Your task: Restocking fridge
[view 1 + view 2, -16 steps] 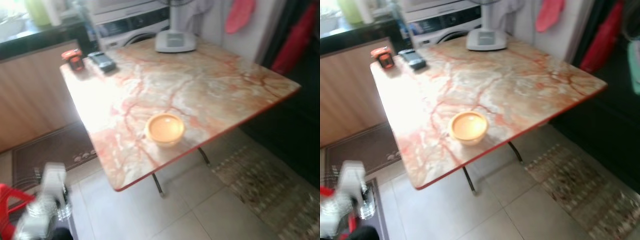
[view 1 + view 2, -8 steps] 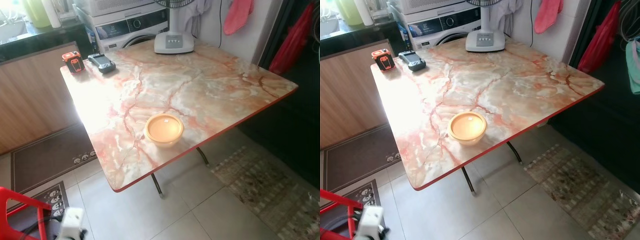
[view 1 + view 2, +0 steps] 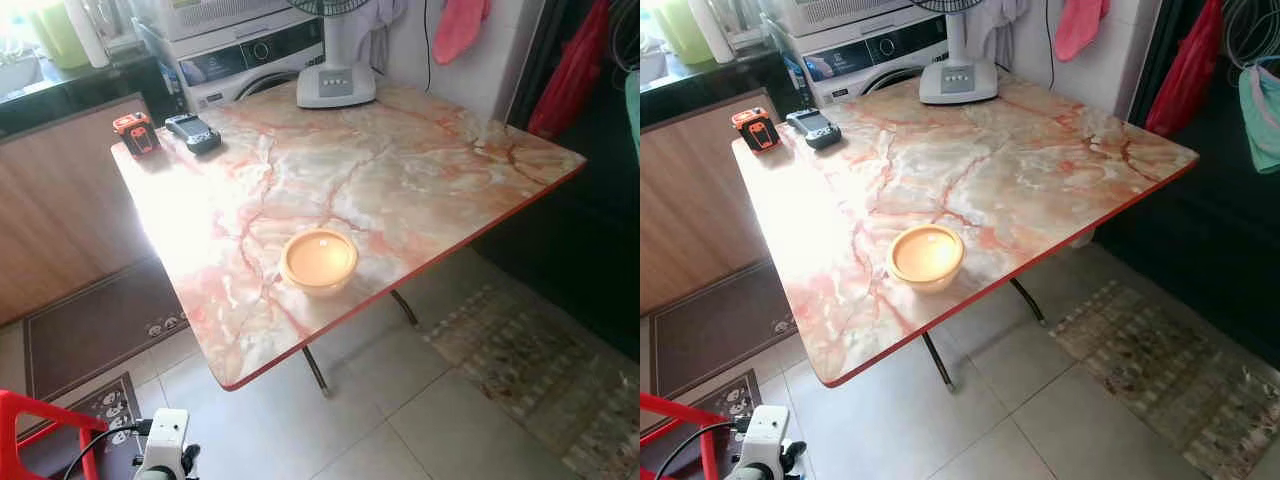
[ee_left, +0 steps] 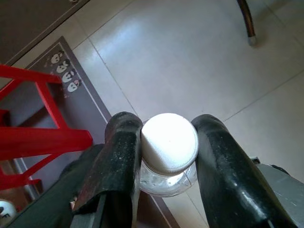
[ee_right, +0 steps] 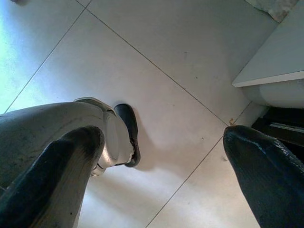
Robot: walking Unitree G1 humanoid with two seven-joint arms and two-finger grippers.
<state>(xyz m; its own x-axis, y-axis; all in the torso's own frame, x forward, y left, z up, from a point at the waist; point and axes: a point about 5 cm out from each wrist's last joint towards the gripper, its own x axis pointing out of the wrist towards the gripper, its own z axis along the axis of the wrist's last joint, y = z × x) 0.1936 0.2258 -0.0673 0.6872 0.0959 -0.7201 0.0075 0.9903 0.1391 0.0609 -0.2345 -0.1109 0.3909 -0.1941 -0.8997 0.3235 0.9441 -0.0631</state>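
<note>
In the left wrist view my left gripper (image 4: pixel 165 129) is shut on a clear plastic bottle with a white cap (image 4: pixel 169 141); the black fingers (image 4: pixel 121 156) press its neck from both sides, low over the tiled floor. The left arm (image 3: pixel 166 448) shows at the bottom left of the left eye view, beside the table. My right gripper (image 5: pixel 164 142) hangs open above the floor tiles, nothing between its fingers. A round yellow tub (image 3: pixel 318 261) stands on the marble table (image 3: pixel 400 170) near its front edge.
On the table's far side stand a fan base (image 3: pixel 336 85), an orange tape measure (image 3: pixel 135 132) and a dark handset (image 3: pixel 193 132). A washing machine (image 3: pixel 250 60) is behind. A red stool (image 3: pixel 35 440), dark mats (image 3: pixel 95 320) and a rug (image 3: pixel 530 360) lie on the floor.
The view has steadied and shifted a little. My left arm with the bottle has dropped lower at the bottom left of the picture.
</note>
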